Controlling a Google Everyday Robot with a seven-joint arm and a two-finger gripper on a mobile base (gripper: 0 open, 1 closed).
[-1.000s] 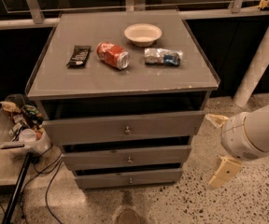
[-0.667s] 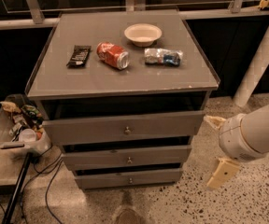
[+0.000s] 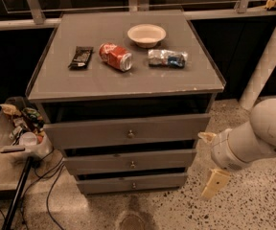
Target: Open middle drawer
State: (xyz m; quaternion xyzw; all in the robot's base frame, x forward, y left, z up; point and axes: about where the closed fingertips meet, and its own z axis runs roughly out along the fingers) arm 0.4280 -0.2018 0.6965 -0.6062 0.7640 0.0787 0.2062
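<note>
The grey cabinet (image 3: 128, 80) has three drawers stacked in its front. The middle drawer (image 3: 104, 161) is the medium-height grey front with a small round metal knob (image 3: 132, 165) at its centre, and only its front panel shows. The taller top drawer (image 3: 90, 131) is above it and the shortest bottom drawer (image 3: 104, 183) is below. My gripper (image 3: 211, 161) is to the right of the cabinet at about middle-drawer height. It is open and empty, its two cream fingers (image 3: 215, 183) are spread apart, and it stands clear of the knob.
On the cabinet top lie a dark snack packet (image 3: 81, 56), a red soda can (image 3: 115, 56) on its side, a white bowl (image 3: 146, 34) and a crumpled wrapper (image 3: 167, 58). A bin of clutter (image 3: 20, 128) and cables (image 3: 51, 186) are at the left. A white post (image 3: 267, 56) stands at the right.
My arm and gripper have shifted slightly left, toward the cabinet's right side. The drawers and the items on top have not moved.
</note>
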